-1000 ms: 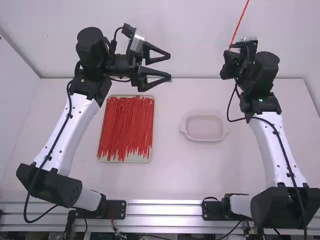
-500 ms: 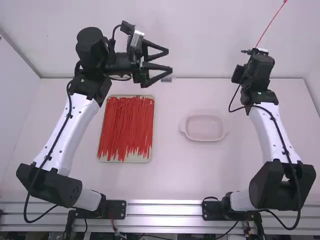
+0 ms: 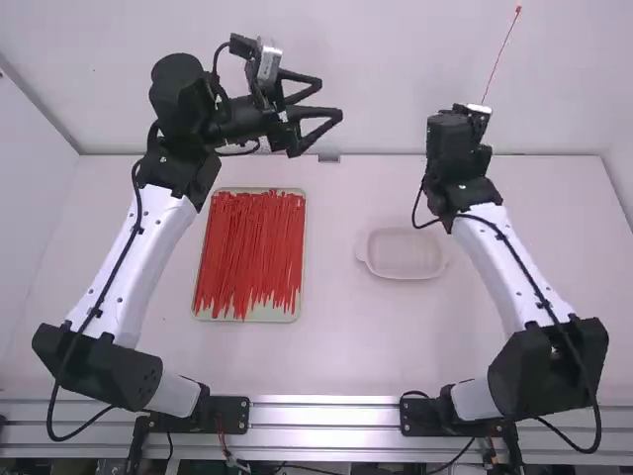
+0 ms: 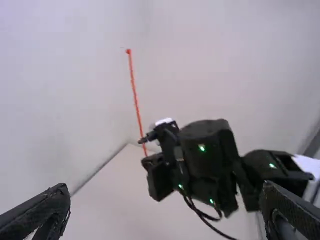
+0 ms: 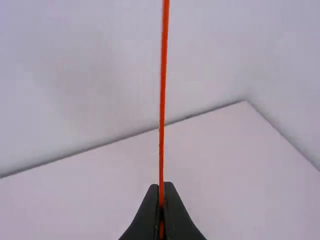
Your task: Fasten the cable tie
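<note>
The white dish [image 3: 371,259] sits on the table [image 3: 346,327] right of the middle, with bare tabletop on every side of it. The right gripper [image 3: 482,107] is raised off the table beyond the dish's far right corner, close to the back wall. Its fingers are pinched tight on one end of a single red cable tie [image 3: 499,54]. In the right wrist view the two fingers [image 5: 150,210] meet with the strip [image 5: 162,100] clamped between them, running out straight. From that grip the tie rises up and away from the dish, its free head end high against the wall and touching nothing. The left wrist view shows the same tie [image 4: 134,100] standing nearly upright above the right gripper [image 4: 148,139], with plain wall around its whole length. The left gripper [image 3: 329,134] hangs in the air beyond the dish and to its left, well apart from the tie. Its fingers [image 4: 42,212] are spread wide with nothing between them, pointing across toward the right arm. Left of the dish, with a strip of bare table between them, lies a flat tray [image 3: 247,318] heaped with red ties [image 3: 252,252]. These run roughly lengthwise and stay inside its edges. The tray's far right corner is the part nearest below the left gripper. Nearer the arm bases than the dish, the table is open as far as the metal rail [image 3: 326,406] along its front edge.
</note>
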Motion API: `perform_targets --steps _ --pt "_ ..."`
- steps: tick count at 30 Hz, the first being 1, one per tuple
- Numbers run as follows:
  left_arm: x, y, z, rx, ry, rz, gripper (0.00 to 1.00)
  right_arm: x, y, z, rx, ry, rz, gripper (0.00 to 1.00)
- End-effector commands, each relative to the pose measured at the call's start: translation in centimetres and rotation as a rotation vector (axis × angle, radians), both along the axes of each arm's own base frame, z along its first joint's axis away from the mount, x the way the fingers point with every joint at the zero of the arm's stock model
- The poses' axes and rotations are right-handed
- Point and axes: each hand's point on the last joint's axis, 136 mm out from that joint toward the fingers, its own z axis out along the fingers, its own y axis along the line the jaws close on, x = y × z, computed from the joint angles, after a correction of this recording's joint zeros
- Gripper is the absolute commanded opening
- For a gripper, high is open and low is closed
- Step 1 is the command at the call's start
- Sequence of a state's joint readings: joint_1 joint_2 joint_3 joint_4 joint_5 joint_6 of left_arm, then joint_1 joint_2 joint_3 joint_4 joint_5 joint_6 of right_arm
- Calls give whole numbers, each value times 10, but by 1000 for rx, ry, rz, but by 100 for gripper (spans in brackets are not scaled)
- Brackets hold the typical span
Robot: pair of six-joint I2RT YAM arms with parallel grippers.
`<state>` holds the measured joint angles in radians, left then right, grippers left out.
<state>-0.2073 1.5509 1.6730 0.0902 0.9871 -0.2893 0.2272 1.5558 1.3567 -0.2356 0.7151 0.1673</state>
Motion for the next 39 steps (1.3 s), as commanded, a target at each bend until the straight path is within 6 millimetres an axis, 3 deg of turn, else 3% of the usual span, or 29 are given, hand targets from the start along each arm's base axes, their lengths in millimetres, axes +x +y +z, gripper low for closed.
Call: perform_targets --steps 1,7,16,24,32,39 --pt "0 10 25 -20 -66 81 99 -7 3 22 -40 -59 -79 0" --pt "5 13 31 -50 -51 117 99 -11 69 33 -111 -71 67 0" --pt "18 26 41 -93 -42 240 99 -32 133 44 -180 -100 165 0" --pt "31 39 49 -172 23 340 99 -51 173 52 -234 -121 232 0" --pt "29 36 59 -210 8 336 99 -65 203 52 -253 -118 315 0" --pt "38 45 60 -244 33 403 97 -76 225 52 -260 -120 376 0"
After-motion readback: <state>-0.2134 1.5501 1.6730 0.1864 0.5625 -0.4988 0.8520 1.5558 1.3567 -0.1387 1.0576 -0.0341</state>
